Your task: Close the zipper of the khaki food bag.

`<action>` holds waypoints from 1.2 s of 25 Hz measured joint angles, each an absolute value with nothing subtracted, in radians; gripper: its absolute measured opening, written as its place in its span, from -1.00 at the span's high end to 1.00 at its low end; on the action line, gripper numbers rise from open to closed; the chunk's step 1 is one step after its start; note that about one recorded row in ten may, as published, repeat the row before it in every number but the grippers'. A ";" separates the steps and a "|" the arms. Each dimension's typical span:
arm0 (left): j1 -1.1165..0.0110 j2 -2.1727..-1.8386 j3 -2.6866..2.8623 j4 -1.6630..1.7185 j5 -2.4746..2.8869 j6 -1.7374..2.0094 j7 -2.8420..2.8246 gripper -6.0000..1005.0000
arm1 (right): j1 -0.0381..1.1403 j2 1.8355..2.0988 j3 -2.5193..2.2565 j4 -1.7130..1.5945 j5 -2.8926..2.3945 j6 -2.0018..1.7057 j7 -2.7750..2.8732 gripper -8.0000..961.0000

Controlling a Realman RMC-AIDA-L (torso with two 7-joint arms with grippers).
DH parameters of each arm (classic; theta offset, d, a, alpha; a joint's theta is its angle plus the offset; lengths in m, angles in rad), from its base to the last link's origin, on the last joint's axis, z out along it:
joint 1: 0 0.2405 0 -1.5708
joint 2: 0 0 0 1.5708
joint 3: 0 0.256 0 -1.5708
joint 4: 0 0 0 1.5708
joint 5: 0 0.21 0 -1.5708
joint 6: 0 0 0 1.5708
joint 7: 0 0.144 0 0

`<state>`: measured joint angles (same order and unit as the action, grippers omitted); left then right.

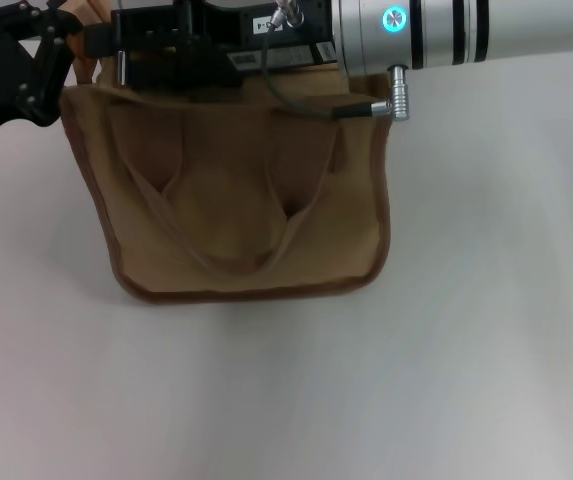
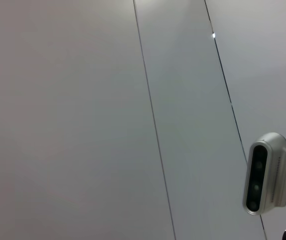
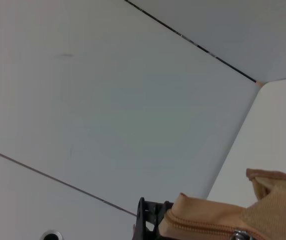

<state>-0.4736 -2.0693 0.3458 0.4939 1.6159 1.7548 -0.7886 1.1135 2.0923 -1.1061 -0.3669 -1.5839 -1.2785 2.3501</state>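
The boxy tan canvas khaki food bag with darker brown piping [image 1: 236, 230] is seen standing on the white tabletop [image 1: 446, 380], its front face with two fabric loop handles [image 1: 221, 225] turned toward the robot. Its top panel is hidden in the head view by both arms. In the right wrist view a stretch of the tan zipper [image 3: 202, 227] is seen along the bag's upper edge, with a small silver slider [image 3: 238, 235] at the frame's margin.

The left end effector [image 1: 51, 60] is placed at the bag's left top corner, the right arm across the top; whether either is open or closed cannot be told.

The bag is judged light, soft and easily deformed. It would best be steadied at a corner while the metal pull tab is pinched.
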 joint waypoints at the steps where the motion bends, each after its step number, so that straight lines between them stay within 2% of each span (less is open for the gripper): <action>1: -0.474 -2.069 0.349 0.494 1.616 1.755 -0.789 0.85 | 1.114 2.092 -1.106 -0.368 -1.585 -1.278 2.346 -0.59; 20: -0.465 -2.066 0.345 0.496 1.599 1.756 -0.804 0.83 | 1.109 2.092 -1.132 -0.383 -1.584 -1.273 2.319 -0.42; 25: -0.465 -2.067 0.348 0.494 1.597 1.756 -0.804 0.83 | 1.108 2.092 -1.132 -0.401 -1.585 -1.273 2.318 -0.12; 30: -0.465 -2.067 0.347 0.494 1.597 1.758 -0.804 0.83 | 1.108 2.091 -1.138 -0.408 -1.590 -1.260 2.318 -0.13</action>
